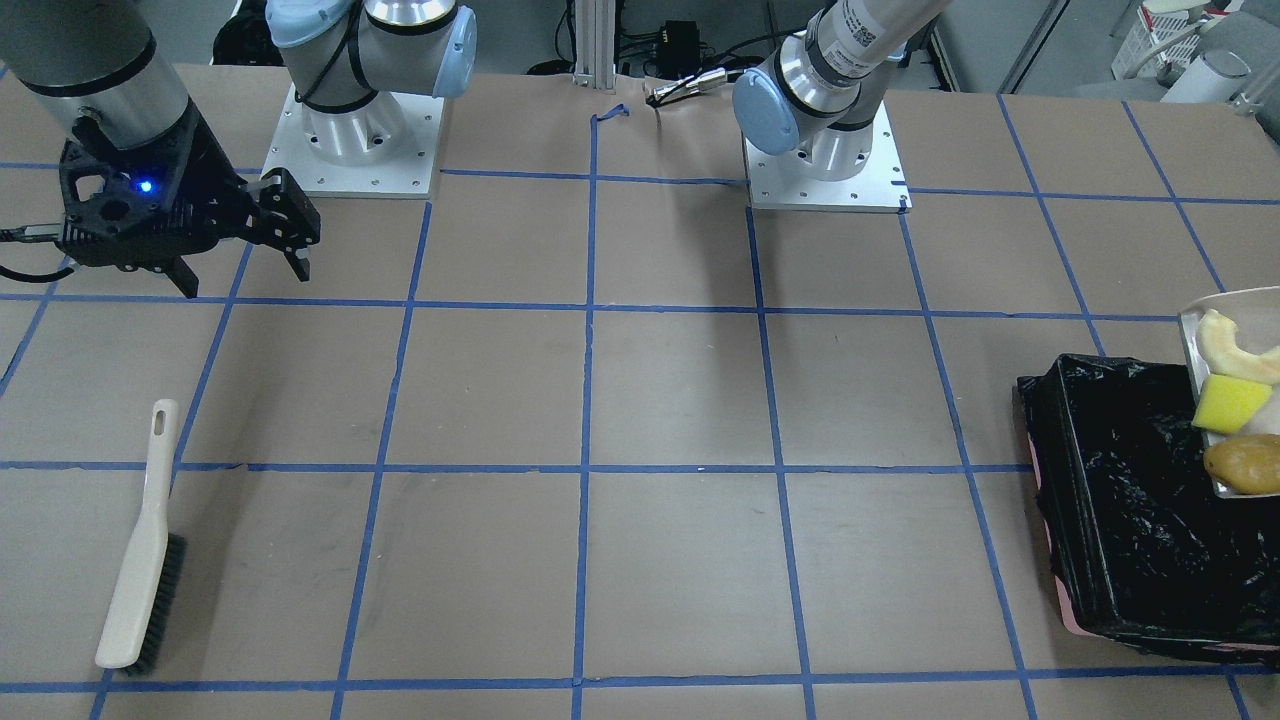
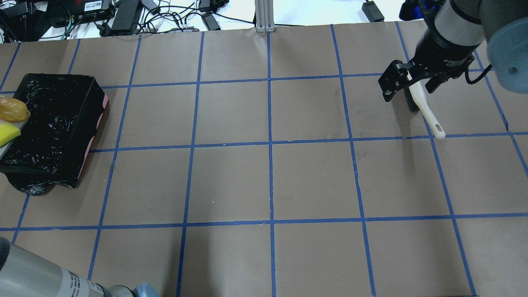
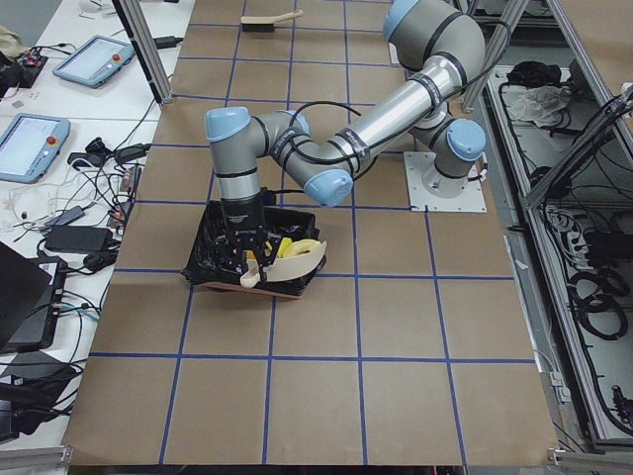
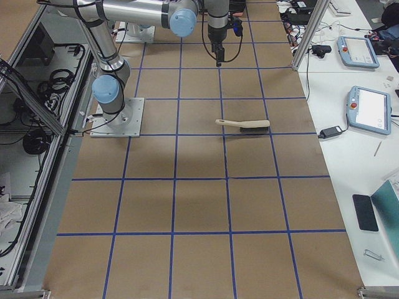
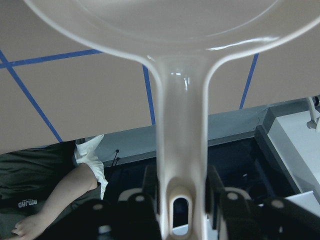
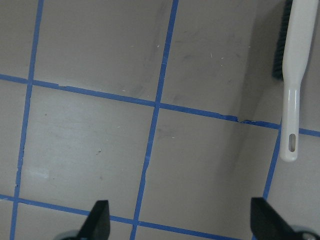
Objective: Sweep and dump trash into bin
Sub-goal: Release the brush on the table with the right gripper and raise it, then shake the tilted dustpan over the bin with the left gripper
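Three scraps: rind [image 1: 1235,350], sponge [image 1: 1230,403], potato [image 1: 1243,463] on dustpan [image 1: 1192,350], right edge, over bin [image 1: 1130,480].
Handling: light, loose; glossy potato likely rolls first.
Hold: dustpan handle [image 5: 180,150], then tilt.
Left fingers [image 5: 150,182]: clamped on handle.
Right fingers [image 6: 100,220]: apart, empty.

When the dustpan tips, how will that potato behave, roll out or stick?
The potato looks rounded and glossy, so it will probably roll or slide off the smooth dustpan easily. It seems solid, likely heavier than the sponge block beside it, so it may thump into the bin.
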Robot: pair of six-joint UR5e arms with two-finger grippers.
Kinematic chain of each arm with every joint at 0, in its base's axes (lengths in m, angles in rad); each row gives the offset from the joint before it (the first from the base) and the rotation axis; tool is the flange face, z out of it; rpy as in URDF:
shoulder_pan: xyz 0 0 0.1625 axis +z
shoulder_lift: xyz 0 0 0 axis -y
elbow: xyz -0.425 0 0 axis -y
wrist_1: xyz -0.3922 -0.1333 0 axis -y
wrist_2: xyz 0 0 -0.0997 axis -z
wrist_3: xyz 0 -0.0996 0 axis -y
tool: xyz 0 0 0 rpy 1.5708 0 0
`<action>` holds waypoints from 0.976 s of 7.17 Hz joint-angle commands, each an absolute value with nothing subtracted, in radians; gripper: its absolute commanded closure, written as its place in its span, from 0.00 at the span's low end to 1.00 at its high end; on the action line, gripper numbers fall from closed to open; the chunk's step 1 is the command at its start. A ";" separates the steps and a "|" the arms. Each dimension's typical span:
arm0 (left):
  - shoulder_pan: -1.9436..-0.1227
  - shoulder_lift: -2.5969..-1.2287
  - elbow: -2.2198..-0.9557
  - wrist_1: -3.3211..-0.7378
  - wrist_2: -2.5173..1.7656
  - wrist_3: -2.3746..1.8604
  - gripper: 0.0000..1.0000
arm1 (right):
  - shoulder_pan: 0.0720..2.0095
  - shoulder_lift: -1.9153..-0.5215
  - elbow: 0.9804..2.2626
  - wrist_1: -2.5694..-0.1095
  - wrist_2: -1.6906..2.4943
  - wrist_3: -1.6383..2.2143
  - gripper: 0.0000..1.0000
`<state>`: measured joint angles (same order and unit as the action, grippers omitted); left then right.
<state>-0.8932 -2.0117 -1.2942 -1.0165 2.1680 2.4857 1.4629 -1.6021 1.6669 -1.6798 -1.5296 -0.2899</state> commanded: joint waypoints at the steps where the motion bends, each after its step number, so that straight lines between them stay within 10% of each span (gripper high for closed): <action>1: -0.917 -2.014 -1.292 -1.000 2.195 2.503 1.00 | 1.495 -1.598 1.666 -1.680 -1.535 -0.195 0.00; 7: -0.925 -2.031 -1.292 -0.911 2.194 2.618 1.00 | 1.519 -1.601 1.666 -1.640 -1.707 -0.192 0.00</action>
<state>-0.9233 -2.0304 -1.2917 -0.9160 2.1936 2.6102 1.5198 -1.6002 1.6667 -1.6579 -1.6308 -0.1911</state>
